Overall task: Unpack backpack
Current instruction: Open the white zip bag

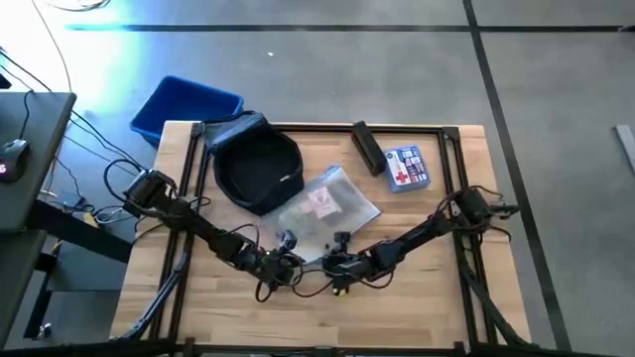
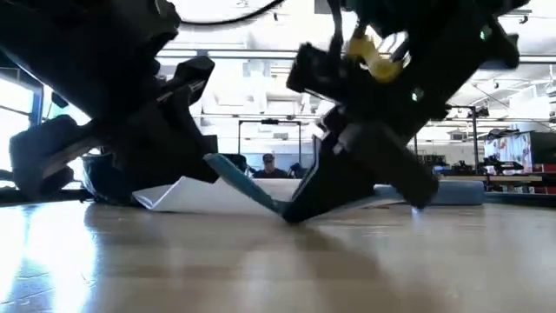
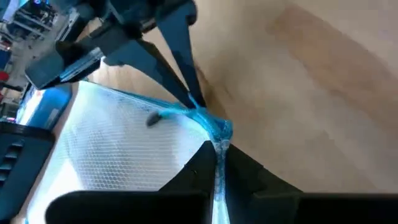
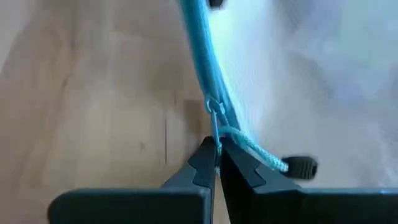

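Your backpack (image 1: 256, 166) sits slumped near the table's far-left corner: soft, light, best taken by its rim. Both grippers, left (image 3: 214, 155) and right (image 4: 216, 160), pinch the pouch's (image 1: 327, 208) zipper edge.

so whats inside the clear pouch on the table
Through the clear pouch, the high view shows a small pale item with pink on it, too small to identify. Both grippers, left and right, pinch its blue zipper edge. Anything else inside is unreadable.
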`<action>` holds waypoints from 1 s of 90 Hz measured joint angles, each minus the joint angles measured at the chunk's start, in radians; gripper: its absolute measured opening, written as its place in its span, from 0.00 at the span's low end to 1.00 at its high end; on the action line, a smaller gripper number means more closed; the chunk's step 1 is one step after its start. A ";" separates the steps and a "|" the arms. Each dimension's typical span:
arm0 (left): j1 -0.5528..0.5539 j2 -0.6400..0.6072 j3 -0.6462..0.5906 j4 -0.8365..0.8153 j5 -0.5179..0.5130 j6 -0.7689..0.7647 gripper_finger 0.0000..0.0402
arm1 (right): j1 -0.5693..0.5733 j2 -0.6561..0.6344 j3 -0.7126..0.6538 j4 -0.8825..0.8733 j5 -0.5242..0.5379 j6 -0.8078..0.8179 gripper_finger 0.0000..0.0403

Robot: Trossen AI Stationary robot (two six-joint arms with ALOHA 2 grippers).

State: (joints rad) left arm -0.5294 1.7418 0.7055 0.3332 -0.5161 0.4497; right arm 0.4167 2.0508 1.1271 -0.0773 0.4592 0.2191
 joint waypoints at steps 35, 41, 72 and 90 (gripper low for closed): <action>-0.037 -0.069 0.000 -0.113 0.011 -0.073 0.00 | -0.008 -0.033 0.002 -0.414 0.164 0.252 0.00; -0.041 -0.077 0.001 -0.150 0.017 -0.108 0.00 | -0.010 -0.043 0.000 -0.518 0.181 0.291 0.00; -0.040 -0.079 0.002 -0.263 0.005 -0.205 0.00 | -0.007 -0.059 -0.086 -0.984 0.170 0.633 0.00; -0.040 -0.079 0.003 -0.262 -0.180 -0.262 0.00 | 0.023 -0.105 -0.138 -0.949 0.169 0.724 0.00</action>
State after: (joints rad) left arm -0.5693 1.6630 0.7082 0.0710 -0.6959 0.1878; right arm 0.4393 1.9456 0.9894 -1.0261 0.6282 0.9430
